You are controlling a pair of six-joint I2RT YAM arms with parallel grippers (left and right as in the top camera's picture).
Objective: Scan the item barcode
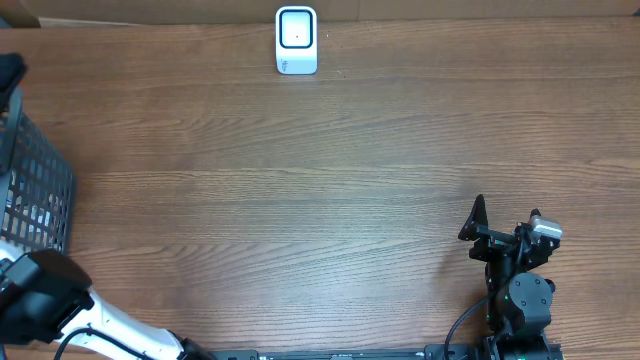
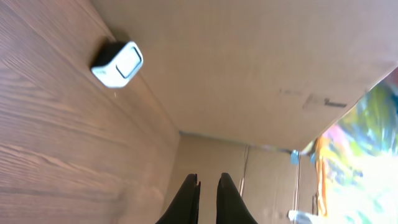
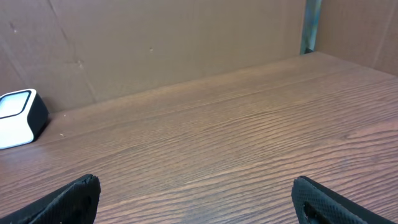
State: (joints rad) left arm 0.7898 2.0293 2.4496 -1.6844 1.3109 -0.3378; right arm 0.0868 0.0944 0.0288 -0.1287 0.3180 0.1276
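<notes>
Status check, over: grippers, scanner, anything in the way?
Left gripper shut, holding nothing. Right gripper open, empty. Scanner at far edge, nothing in front. No item in view; basket at left edge, contents unclear.

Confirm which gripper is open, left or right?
The right gripper: its jaws stand far apart at the edges of its wrist view. The left gripper is shut, jaws nearly touching, holding nothing.

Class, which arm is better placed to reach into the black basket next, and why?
Left, probably: the left arm sits right beside the basket; the right claw, though open, rests across the table. The left claw must open first.
</notes>
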